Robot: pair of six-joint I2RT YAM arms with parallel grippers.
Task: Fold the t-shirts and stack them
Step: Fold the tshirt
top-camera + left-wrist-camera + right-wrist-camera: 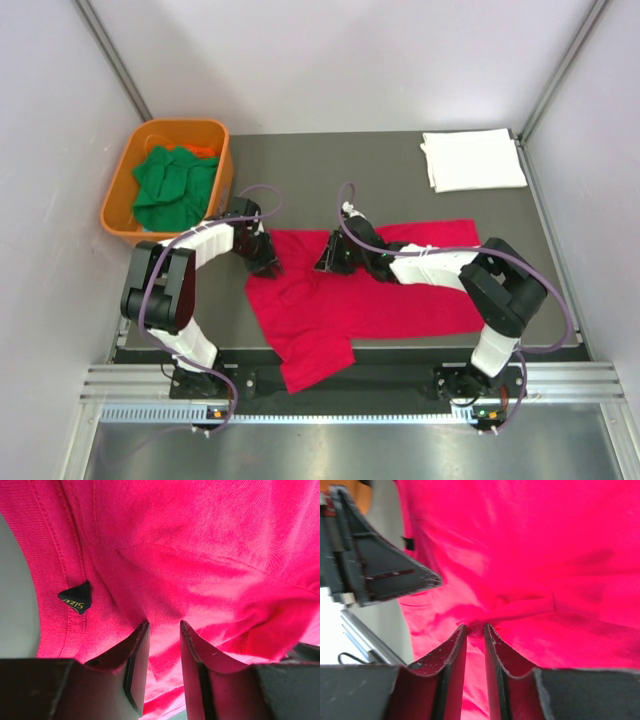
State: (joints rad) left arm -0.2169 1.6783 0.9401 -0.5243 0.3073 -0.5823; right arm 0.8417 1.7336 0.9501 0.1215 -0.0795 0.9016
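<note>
Top external shows the red shirt (pixel 400 300) spread on the table (pixel 330 170), the right gripper (pixel 326 264) closing above it near its collar, while the left gripper (pixel 267 265) rests there, jaws apart, grip unclear.

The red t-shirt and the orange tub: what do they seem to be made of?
The red t-shirt looks like matte knit cloth, perhaps cotton: fine weave lines, stitched seams, soft folds. The orange tub seems moulded plastic, smooth, with a stiff rounded rim.
</note>
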